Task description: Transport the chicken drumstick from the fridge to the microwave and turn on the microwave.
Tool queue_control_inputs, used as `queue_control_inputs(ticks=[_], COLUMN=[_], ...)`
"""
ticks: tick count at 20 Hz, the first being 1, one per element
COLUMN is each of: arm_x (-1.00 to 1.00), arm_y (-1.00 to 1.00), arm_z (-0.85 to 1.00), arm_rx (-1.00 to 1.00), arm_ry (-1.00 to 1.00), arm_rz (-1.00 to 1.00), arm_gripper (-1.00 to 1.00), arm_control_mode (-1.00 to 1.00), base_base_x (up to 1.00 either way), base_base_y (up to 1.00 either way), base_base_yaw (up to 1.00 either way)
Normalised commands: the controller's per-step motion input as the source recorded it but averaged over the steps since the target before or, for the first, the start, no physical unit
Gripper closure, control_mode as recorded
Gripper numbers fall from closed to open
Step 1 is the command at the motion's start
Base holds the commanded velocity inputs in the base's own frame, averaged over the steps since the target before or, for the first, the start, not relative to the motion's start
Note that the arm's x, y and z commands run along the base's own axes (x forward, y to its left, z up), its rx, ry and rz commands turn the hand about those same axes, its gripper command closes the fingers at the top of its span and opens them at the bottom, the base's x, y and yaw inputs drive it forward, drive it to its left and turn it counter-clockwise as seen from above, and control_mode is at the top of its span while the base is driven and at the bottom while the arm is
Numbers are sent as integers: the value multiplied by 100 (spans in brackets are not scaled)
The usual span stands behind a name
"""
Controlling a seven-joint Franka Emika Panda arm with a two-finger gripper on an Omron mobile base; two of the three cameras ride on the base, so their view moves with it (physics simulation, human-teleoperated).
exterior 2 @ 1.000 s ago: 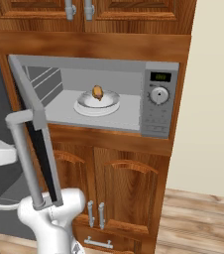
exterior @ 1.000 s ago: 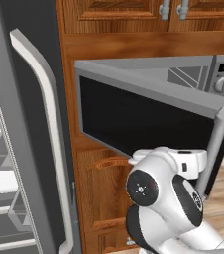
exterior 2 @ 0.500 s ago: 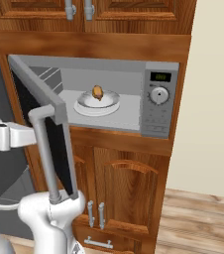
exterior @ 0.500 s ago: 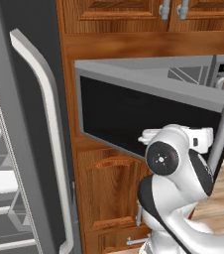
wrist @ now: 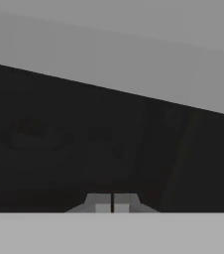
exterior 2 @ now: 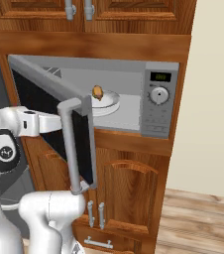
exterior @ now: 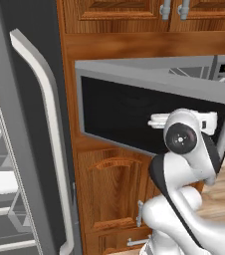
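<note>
Closed gripper (wrist: 112, 204) at the microwave door (exterior 2: 52, 126)
Its fingertips sit pressed together, holding nothing, right up against the door's dark glass; the chicken drumstick (exterior 2: 97, 92) lies inside.

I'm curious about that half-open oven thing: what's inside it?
Inside the microwave a small golden-brown chicken drumstick sits on a white plate. The swinging door hides the left part of the cavity and plate.

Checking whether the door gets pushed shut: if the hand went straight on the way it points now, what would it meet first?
The hand, fingers shut, points at the dark glass of the microwave door; it would likely meet that first, though the remaining gap is hard to judge.
</note>
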Motion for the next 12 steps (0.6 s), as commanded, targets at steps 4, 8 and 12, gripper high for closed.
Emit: queue_control_inputs(ticks=[4, 8, 12], arm_x=[61, 59, 59], arm_y=[-48, -44, -42], arm_z=[-16, -21, -13], arm_rx=[0, 0, 0], arm_ry=[-9, -6, 0], arm_rz=[12, 12, 5], arm_gripper=[100, 100, 100], arm_control_mode=[-100, -100, -100], base_base_x=[0, 0, 0], base_base_y=[0, 0, 0], base_base_yaw=[0, 0, 0])
